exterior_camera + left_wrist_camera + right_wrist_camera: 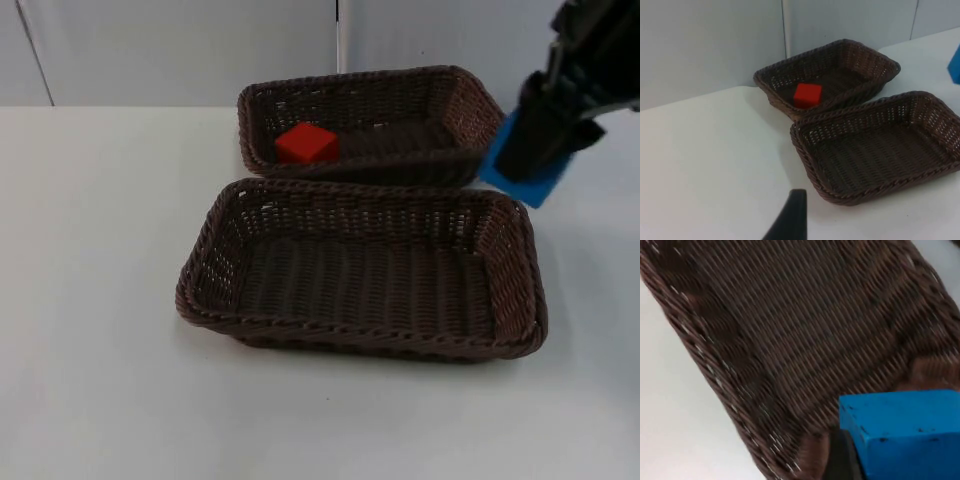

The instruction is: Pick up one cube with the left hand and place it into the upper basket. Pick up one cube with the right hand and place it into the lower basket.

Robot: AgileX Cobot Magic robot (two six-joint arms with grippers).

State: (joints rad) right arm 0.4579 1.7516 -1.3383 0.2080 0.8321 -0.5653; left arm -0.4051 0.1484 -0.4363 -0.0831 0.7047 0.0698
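A red cube (306, 143) lies in the left part of the upper wicker basket (345, 85); the left wrist view also shows the red cube (807, 95) in that basket (762, 79). My right gripper (530, 160) is shut on a blue cube (545, 185), held in the air beside the far right corner of the lower basket (205, 265). In the right wrist view the blue cube (905, 435) hangs over the edge of the lower basket (700, 360), whose woven floor is bare. My left gripper (790, 222) waits over the table, left of and in front of the lower basket (800, 145).
The two baskets stand one behind the other, nearly touching. White table (90, 300) stretches to the left and in front of them. A grey partition wall (180, 50) ends the table just behind the upper basket.
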